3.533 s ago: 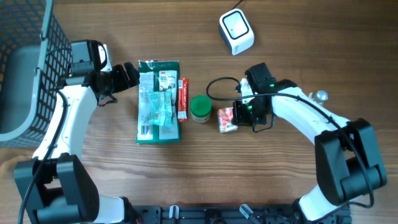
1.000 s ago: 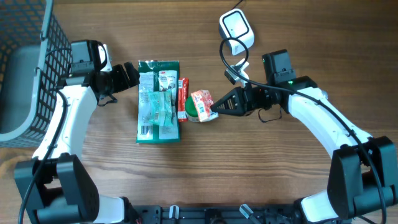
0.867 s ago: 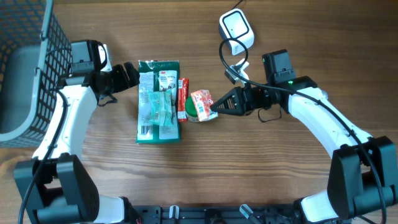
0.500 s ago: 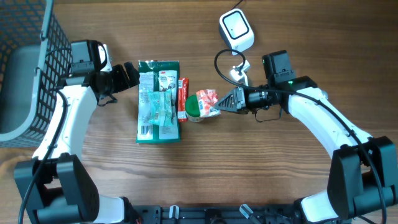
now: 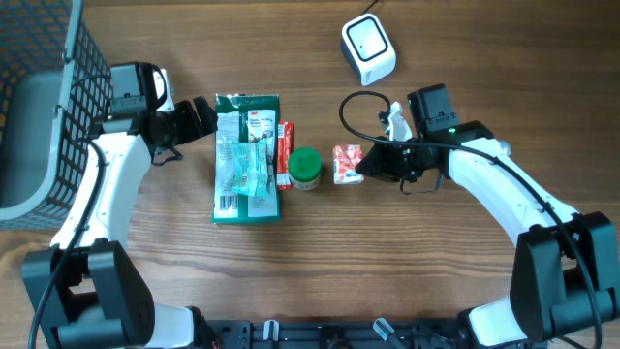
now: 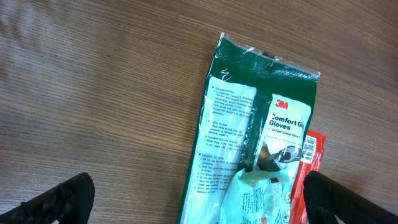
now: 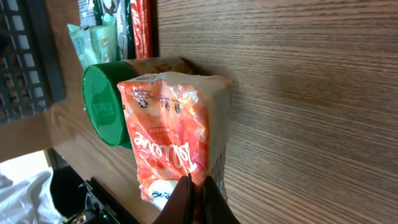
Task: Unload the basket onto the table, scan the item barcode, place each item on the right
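Right fingers, clamped on the crinkly orange plastic packet, have pulled it off the green-lidded jar, scan likely pending; left fingers apart.

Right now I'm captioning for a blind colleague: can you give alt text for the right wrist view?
The right gripper is shut on the edge of an orange-red snack packet, seen against the wooden table. A green-lidded jar shows just beside the packet.
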### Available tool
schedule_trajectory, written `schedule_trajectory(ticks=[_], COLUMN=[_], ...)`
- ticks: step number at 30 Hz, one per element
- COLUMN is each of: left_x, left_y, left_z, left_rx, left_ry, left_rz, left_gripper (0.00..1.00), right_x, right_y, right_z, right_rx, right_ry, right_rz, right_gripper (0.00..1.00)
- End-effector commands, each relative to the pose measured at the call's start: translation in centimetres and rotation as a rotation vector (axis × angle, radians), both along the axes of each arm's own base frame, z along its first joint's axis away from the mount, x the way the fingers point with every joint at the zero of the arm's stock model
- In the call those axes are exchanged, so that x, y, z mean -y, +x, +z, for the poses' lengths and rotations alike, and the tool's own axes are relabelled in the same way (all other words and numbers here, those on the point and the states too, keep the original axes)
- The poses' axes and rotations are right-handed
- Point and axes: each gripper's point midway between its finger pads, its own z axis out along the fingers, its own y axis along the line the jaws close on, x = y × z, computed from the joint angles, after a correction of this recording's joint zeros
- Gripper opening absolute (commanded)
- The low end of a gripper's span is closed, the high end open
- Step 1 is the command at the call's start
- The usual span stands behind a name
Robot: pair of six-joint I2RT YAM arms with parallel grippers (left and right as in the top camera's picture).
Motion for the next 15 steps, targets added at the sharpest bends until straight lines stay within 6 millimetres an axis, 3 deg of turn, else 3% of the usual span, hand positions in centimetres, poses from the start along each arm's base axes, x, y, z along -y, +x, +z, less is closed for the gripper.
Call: schedule_trajectory(ticks=[1,9,15], left_x=[-0.5,-0.5,-0.5], left_y=[0.4,0.4,0.4], left_z=[0.9,0.9,0.9], left_rx=[0.028,0.028,0.028], left_ry=[0.013,0.013,0.013], left_rz=[0.004,0.004,0.004], left_gripper=[1.0,1.0,1.0], right_x=[0.1,-0.6,-0.2], right_y=[-0.5,-1.1,-1.2], right_z=[0.2,0.6,4.2], right_rx=[-0.014,-0.021,0.06], right_ry=[-0.014,-0.013,-0.005], right_rz=[-0.016,-0.012,-0.046], right_gripper=[0.04,0.04,0.04])
